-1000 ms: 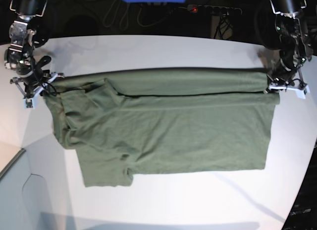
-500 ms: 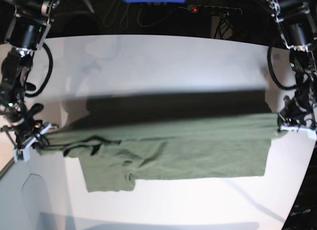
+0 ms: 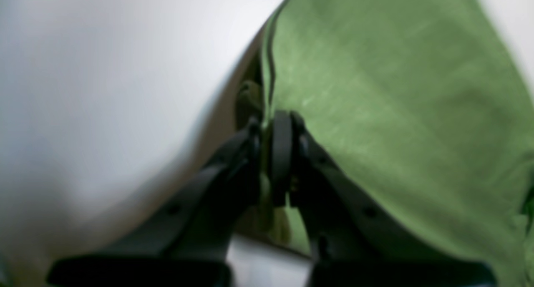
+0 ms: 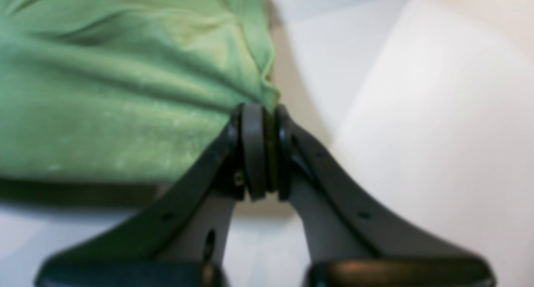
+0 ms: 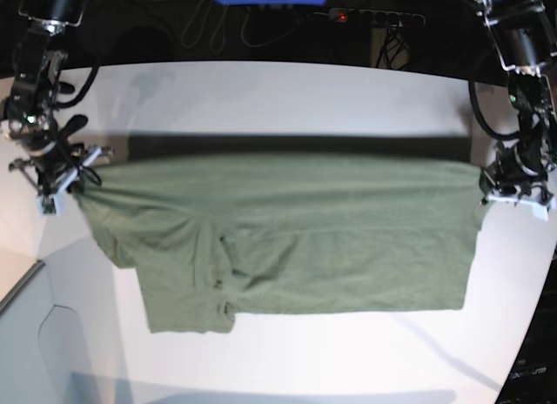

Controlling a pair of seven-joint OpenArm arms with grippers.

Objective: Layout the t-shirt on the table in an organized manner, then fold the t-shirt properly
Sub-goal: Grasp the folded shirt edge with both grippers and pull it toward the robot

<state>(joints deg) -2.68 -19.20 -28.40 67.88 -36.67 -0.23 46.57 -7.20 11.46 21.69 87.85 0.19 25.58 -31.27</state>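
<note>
Both arms are suspending the shirt [image 5: 287,234] over the table [image 5: 287,99]. The left gripper [image 3: 271,124] is pinching the shirt's edge at its right corner in the base view; its jaws are clamping the fabric with no gap. The right gripper [image 4: 260,112] is likewise clenching a bunched corner at the shirt's opposite end. The shirt is stretching taut between them, its lower part lying on the table, casting a dark shadow behind its upper edge.
</note>
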